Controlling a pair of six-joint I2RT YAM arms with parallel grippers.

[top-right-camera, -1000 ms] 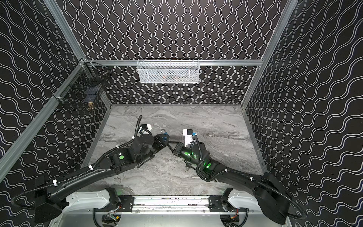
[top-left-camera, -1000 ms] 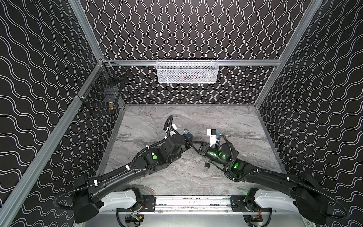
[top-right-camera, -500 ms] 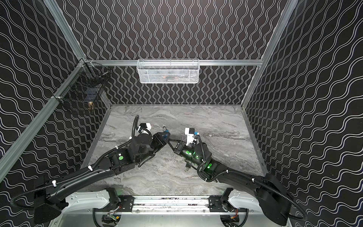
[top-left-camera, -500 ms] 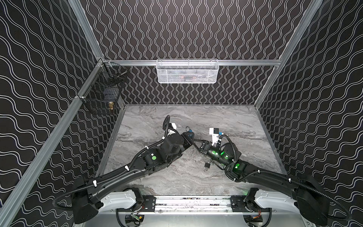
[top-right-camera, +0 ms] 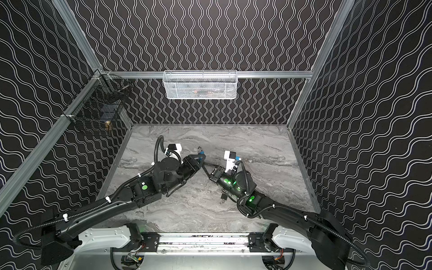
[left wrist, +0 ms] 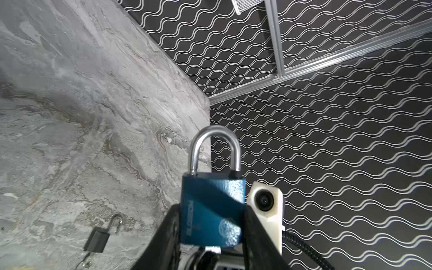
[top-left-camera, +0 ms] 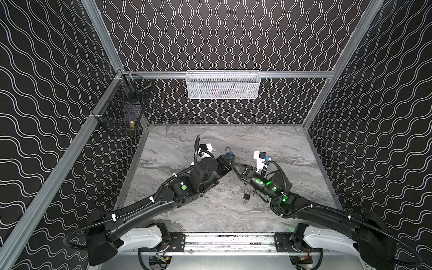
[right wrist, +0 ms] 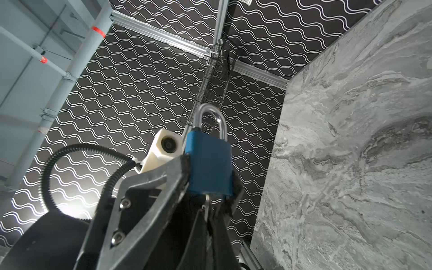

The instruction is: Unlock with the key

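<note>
On a grey marble counter (top-left-camera: 268, 140), towards the front edge right of the middle, lies a small black padlock (top-left-camera: 246, 197), its shackle swung open. Beyond it, above the counter's middle, the right gripper (right wrist: 207, 218) is closed on a small silver key (right wrist: 207, 205) entering the underside of a blue padlock with a steel shackle (left wrist: 212, 210). The left gripper (top-left-camera: 230, 158) clamps that padlock's sides, holding it off the counter. Farthest, a white mesh basket (top-left-camera: 223, 85) hangs on the back wall.
</note>
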